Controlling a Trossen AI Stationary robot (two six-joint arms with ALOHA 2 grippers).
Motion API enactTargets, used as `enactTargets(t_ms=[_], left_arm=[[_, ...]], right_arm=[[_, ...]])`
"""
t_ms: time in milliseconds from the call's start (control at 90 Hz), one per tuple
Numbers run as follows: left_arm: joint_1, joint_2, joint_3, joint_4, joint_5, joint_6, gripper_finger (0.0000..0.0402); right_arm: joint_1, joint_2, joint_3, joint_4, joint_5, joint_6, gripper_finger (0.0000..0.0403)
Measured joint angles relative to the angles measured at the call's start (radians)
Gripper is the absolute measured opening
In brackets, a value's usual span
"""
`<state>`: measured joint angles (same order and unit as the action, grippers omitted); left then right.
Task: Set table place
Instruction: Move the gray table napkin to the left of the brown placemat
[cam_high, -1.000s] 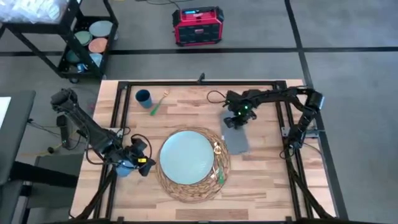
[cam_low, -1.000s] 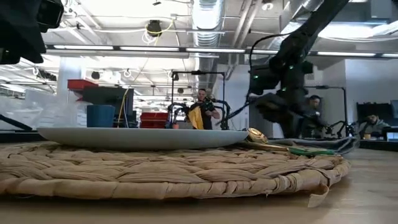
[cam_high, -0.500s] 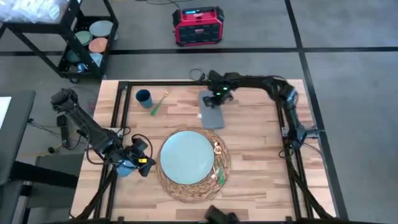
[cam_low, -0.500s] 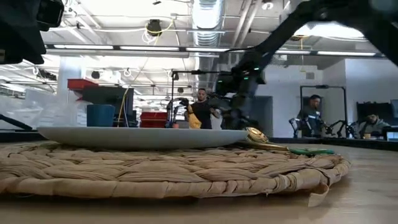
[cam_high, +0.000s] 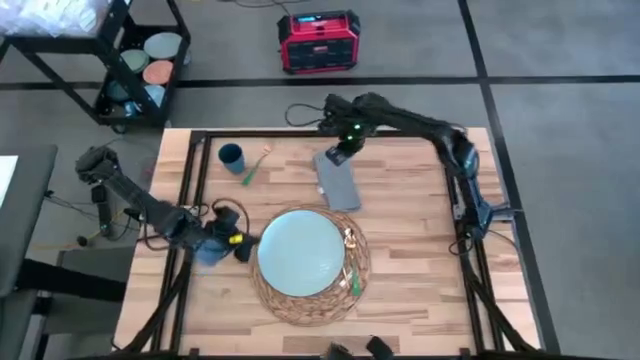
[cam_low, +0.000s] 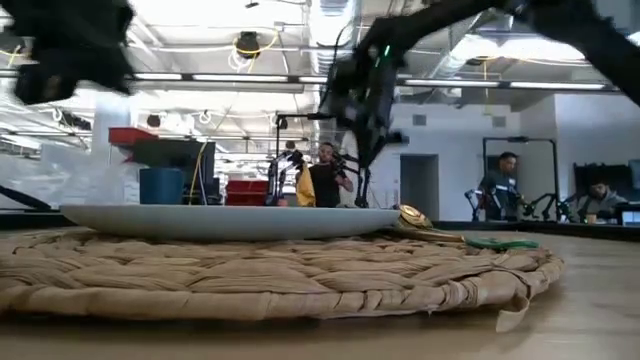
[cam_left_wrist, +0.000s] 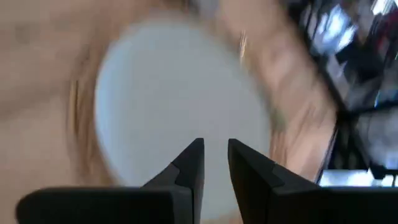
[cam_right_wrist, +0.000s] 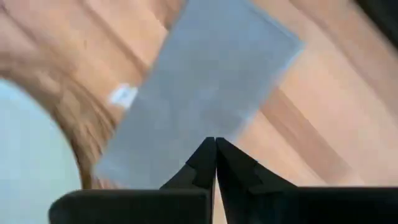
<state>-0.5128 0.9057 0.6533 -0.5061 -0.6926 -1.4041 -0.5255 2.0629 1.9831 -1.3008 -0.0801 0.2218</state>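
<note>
The right claw (cam_high: 343, 150) is now raised above the napkin, closed and empty; the napkin (cam_high: 338, 183) is lying on the table, its long side running toward the plate (cam_high: 300, 250). The left claw (cam_high: 238, 243), a little open, is sitting beside the plate.

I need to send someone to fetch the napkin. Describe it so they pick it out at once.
Start from the straw mat with the pale blue plate near the front of the wooden table. Just behind the mat, toward the far edge, lies the napkin, beneath the right gripper. It is the only flat grey cloth rectangle; the blue cup and green-handled spoon sit farther left.
</note>
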Motion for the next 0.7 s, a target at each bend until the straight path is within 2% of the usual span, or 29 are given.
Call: enactTargets(t_ms=[67,122,178,267,322,378,511,622,700], left_arm=[[0.123,-0.032,0.004,0.092,-0.037,0.118,0.0054],[0.251,-0.035,0.009,0.171,-0.010,0.212,0.0054],[0.385,-0.029,0.008,0.243,0.091,0.306,0.0054],[0.593,0.034,0.010,0.384,0.330,0.431,0.0057],[0.697,0.090,0.026,0.396,0.450,0.449,0.0060],[0.775,0.162,0.056,0.375,0.519,0.457,0.0063],[0.861,0.352,0.160,0.364,0.628,0.546,0.0066],[0.867,0.522,0.290,0.379,0.722,0.655,0.0066],[0.866,0.632,0.392,0.384,0.746,0.723,0.0066]], right_arm=[[0.005,-0.078,0.000,-0.054,0.054,-0.015,0.0000],[0.006,-0.153,0.000,-0.114,0.098,-0.015,0.0000],[0.006,-0.226,-0.001,-0.159,0.129,-0.016,0.0000],[0.005,-0.333,-0.020,-0.190,0.138,-0.017,0.0000],[0.006,-0.388,-0.028,-0.214,0.146,-0.015,0.0000],[0.007,-0.442,-0.028,-0.244,0.168,-0.008,0.0000],[0.005,-0.562,-0.030,-0.266,0.188,0.013,0.0000],[0.016,-0.646,-0.032,-0.269,0.167,0.008,0.0000],[0.016,-0.702,-0.032,-0.272,0.144,0.009,0.0000]])
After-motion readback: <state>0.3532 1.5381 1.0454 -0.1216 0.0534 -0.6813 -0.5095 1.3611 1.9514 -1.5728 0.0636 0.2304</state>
